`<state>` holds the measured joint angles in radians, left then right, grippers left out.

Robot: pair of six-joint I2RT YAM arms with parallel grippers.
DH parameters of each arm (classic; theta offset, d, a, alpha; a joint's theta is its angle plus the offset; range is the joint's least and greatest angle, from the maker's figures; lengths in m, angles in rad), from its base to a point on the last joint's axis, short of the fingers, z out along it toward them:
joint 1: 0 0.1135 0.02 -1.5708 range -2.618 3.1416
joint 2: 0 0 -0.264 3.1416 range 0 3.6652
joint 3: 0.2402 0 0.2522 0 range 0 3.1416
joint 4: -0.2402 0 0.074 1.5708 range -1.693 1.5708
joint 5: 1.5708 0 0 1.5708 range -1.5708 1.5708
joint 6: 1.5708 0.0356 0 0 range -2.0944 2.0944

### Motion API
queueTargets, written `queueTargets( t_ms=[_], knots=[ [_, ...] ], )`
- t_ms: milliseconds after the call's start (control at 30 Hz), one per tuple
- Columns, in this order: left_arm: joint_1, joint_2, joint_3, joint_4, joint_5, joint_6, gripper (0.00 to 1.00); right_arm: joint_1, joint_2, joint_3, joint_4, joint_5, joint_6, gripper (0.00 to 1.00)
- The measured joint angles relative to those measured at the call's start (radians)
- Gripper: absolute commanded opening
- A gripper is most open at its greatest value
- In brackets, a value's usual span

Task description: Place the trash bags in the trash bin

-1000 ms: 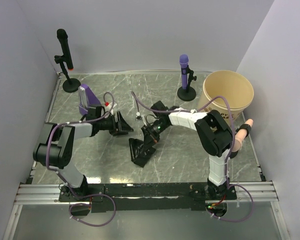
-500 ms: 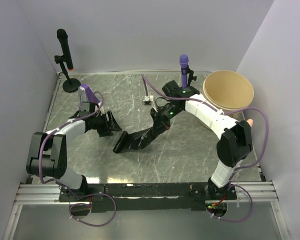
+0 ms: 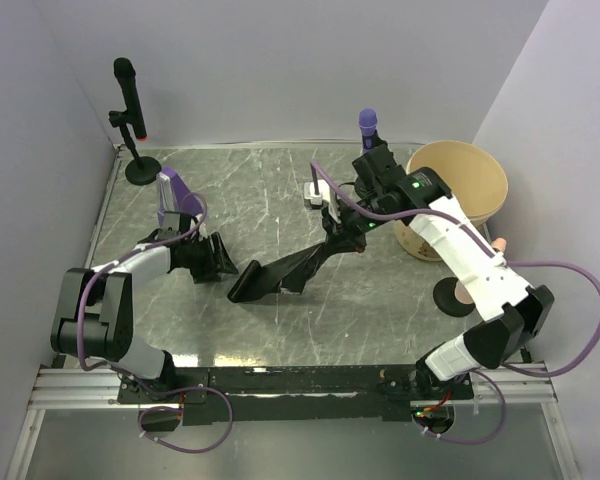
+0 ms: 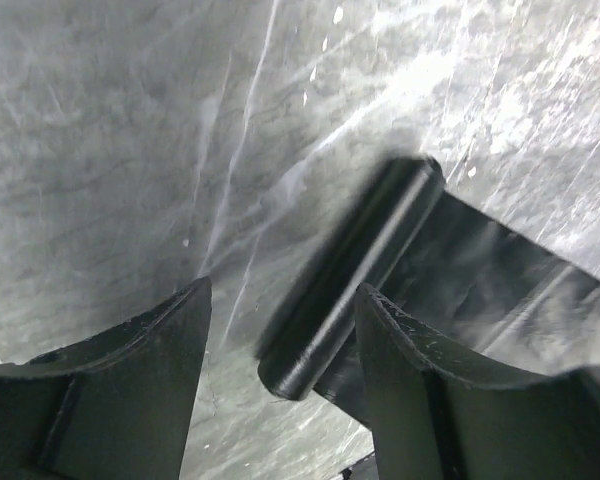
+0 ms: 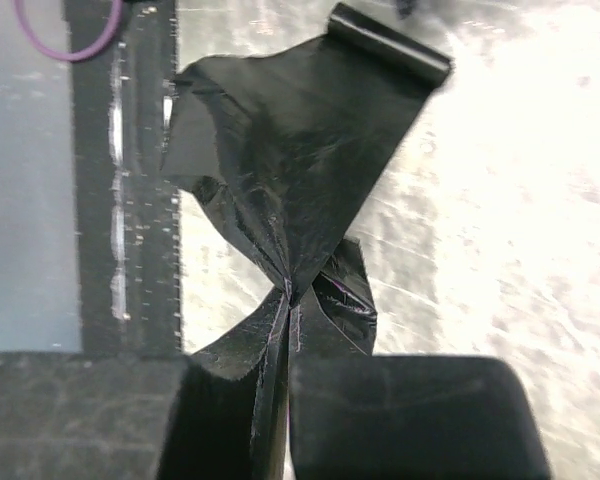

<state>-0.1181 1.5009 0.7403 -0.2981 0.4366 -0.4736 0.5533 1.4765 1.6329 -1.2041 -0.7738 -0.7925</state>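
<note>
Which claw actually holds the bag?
The right claw: it is shut on the bag's pinched end. The left claw is open over the rolled end, gripping nothing.

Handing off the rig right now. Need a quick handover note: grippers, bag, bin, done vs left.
Right gripper: shut on the trash bag, pinching one end raised off the table.
Left gripper: open, low beside the bag's rolled end, holding nothing.
Trash bin: upright at the far right, no bag visible inside.
Done: bag grasped.
Left: carry it over the bin and release it inside.
</note>
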Motion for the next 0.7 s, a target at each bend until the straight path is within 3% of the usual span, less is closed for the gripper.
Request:
queueTargets(
  t_ms=[467, 700],
  knots=[
    [-0.011, -0.045, -0.064, 0.065, 0.085, 0.005, 0.68, 0.0, -0.094, 0.019, -0.057, 0.094, -0.046, 0.0],
    [-0.023, -0.042, -0.064, 0.077, 0.085, 0.006, 0.68, 0.0, -0.103, 0.114, -0.091, 0.11, -0.045, 0.0]
  ],
)
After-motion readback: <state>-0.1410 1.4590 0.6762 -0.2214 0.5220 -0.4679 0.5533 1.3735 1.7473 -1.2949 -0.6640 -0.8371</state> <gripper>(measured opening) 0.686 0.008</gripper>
